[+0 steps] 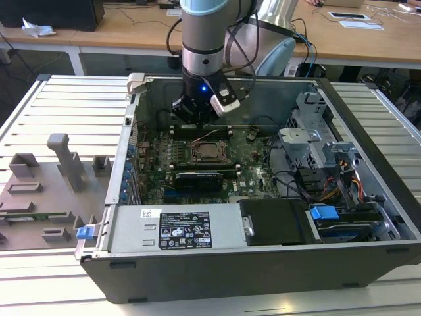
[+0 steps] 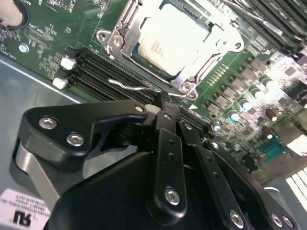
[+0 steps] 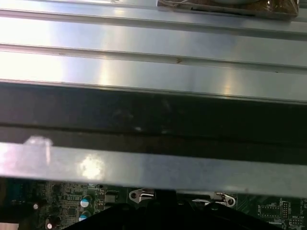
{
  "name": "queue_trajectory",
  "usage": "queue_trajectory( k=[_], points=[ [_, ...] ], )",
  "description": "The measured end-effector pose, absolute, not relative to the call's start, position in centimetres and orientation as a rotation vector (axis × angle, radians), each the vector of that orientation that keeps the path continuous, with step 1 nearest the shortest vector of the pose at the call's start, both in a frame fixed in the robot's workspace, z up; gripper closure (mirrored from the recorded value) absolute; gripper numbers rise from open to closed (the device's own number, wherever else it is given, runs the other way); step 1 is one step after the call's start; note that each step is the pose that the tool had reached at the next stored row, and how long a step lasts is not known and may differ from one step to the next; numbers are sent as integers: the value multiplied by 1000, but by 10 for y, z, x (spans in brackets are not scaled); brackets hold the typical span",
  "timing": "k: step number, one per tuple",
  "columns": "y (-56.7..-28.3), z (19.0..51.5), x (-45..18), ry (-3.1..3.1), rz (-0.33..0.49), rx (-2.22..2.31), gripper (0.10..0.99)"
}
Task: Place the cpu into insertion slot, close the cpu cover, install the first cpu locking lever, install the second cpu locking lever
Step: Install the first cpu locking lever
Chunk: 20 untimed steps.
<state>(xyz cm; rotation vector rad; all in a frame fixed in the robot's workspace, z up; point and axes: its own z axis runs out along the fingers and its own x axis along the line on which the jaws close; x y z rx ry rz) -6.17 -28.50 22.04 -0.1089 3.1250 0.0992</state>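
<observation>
Cpu (image 2: 175, 40) is seated in the insertion slot (image 2: 138, 49), with the cpu cover (image 2: 192, 72) lowered over it. The tool (image 2: 160, 103), fingers together, meets a wire locking lever (image 2: 129, 87). Lever latching appears unfinished.

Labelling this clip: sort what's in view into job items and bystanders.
Job: cpu, cpu cover, wire locking lever, gripper.
Lying about: memory slots, power supply, grey fixture tray.

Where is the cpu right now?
The silver-grey square cpu lies in the silver-rimmed socket at the green motherboard's middle in the exterior view, beside the black tool.
</observation>
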Motion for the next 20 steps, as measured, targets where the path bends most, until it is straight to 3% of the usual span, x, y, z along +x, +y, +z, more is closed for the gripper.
queue_trajectory(
  k=[20],
  points=[
    [-287,203,-30,3132,100,-109,980]
  ],
)
